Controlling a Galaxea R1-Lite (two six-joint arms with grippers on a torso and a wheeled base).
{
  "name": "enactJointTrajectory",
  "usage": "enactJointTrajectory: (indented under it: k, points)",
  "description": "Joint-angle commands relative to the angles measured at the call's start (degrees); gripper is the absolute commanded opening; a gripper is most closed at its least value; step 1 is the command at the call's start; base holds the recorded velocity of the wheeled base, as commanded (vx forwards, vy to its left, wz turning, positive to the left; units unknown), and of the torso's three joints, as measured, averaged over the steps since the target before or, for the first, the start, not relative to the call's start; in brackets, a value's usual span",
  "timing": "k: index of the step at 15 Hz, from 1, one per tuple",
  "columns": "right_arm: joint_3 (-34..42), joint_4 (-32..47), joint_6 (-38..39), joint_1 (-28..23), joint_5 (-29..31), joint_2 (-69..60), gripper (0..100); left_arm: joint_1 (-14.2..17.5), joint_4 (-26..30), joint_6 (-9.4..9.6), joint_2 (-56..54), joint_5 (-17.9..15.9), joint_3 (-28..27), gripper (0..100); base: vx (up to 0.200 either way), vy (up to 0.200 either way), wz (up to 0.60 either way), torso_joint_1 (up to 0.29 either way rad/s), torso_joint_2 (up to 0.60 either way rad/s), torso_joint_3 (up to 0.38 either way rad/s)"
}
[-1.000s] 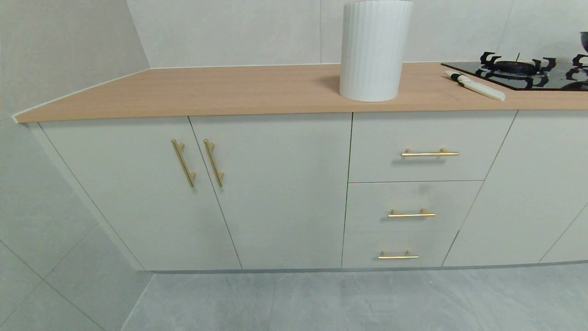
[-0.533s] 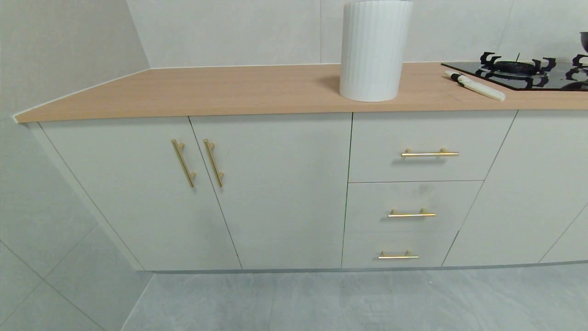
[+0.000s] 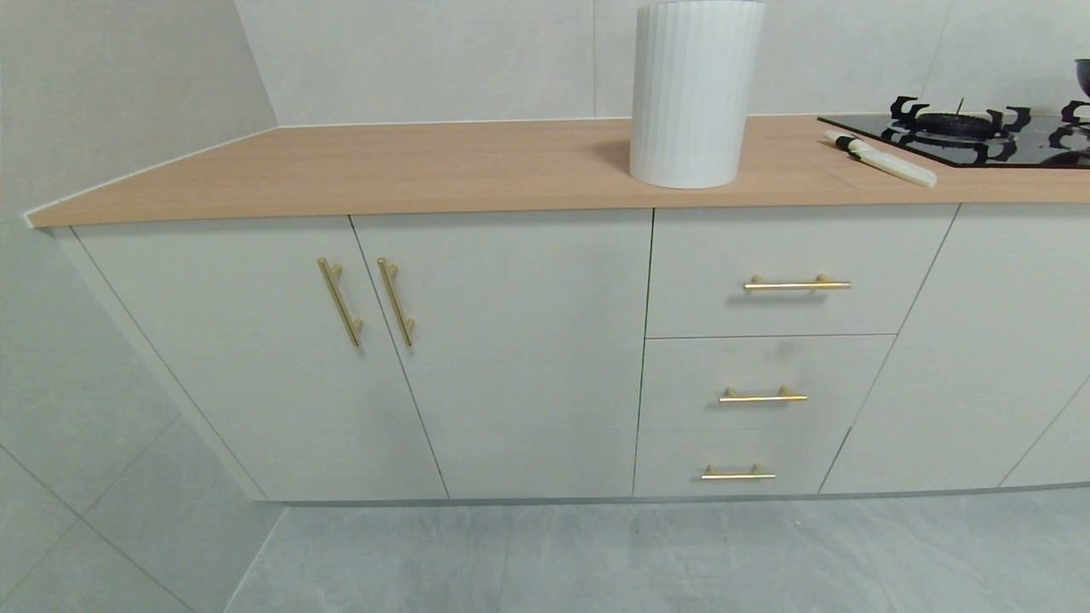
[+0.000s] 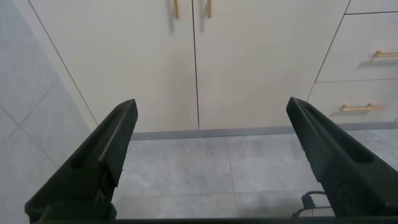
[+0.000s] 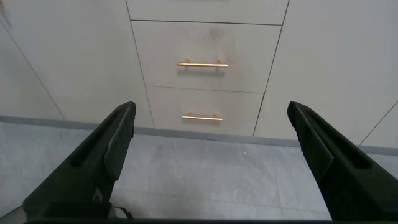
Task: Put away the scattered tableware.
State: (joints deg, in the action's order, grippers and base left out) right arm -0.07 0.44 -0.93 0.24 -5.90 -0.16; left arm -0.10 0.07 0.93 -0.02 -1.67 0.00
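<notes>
A white knife with a black band lies on the wooden countertop at the right, next to the hob. A tall white ribbed container stands on the counter left of the knife. My left gripper hangs open low over the floor, facing the double cupboard doors. My right gripper is also open with nothing between its fingers, low before the lower drawers.
A black gas hob sits at the counter's far right. Below the counter are two cupboard doors with gold handles and three shut drawers. Grey tiled floor stretches in front, with a wall at the left.
</notes>
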Motion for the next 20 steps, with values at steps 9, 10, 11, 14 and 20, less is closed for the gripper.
enactJointTrajectory:
  k: [9,10,11,14,20]
  points:
    - [0.0,0.2,-0.3,0.0,-0.1,0.2,100,0.0,0.0,-0.14,0.0,0.0,0.0,100,0.044,0.000,0.00,0.001,0.00,0.001]
    - [0.0,0.2,-0.2,0.0,-0.1,0.2,100,0.0,0.0,-0.14,0.0,0.0,0.0,100,0.200,0.000,0.00,0.002,-0.01,0.002]
    - [0.0,0.3,-0.2,0.0,-0.1,0.2,100,0.0,0.0,-0.22,0.0,0.0,0.0,100,0.200,0.000,0.00,0.002,0.01,0.002]
    - [0.0,0.2,-0.2,0.0,-0.1,0.2,100,0.0,0.0,-0.22,0.0,0.0,0.0,100,0.200,0.000,0.00,0.002,0.00,-0.001]
    - [0.0,0.3,-0.2,0.0,-0.1,0.2,100,0.0,0.0,-0.22,0.0,0.0,0.0,100,0.200,0.000,0.00,0.001,0.00,0.003]
